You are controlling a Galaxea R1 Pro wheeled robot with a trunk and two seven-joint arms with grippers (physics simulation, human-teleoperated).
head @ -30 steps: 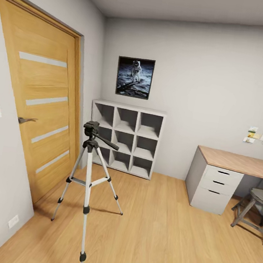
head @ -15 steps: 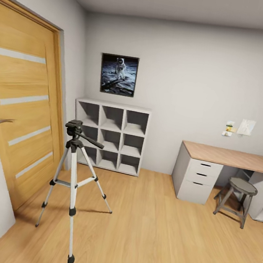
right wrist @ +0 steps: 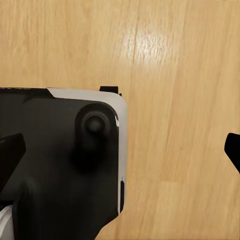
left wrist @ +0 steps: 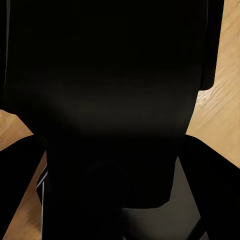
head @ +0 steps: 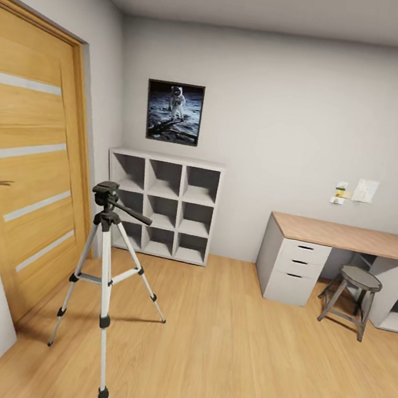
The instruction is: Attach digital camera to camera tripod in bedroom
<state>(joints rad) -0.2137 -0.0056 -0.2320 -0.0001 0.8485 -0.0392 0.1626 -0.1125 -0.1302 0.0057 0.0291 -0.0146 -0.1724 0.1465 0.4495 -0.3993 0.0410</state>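
Observation:
The camera tripod (head: 104,255) stands on the light wood floor at the left of the head view, in front of the oak door (head: 21,164). Its silver legs are spread and its black head carries a pan handle pointing right. In the left wrist view a black boxy body, the digital camera (left wrist: 110,75), sits very close to the lens between the dark fingers of my left gripper (left wrist: 117,150), which is shut on it. My right gripper (right wrist: 120,150) is open, with its fingertips (right wrist: 10,150) far apart over bare floor and a black part of my own base.
A white cube shelf (head: 161,204) stands against the back wall under an astronaut picture (head: 173,112). At the right are a desk with white drawers (head: 291,265) and a grey stool (head: 351,294). Open plank floor (head: 231,358) lies between me and the tripod.
The whole head view has shifted: the camera moved, so the tripod, door and shelf now sit further left. The red-dot wall plate has left the picture. The tripod itself has not moved.

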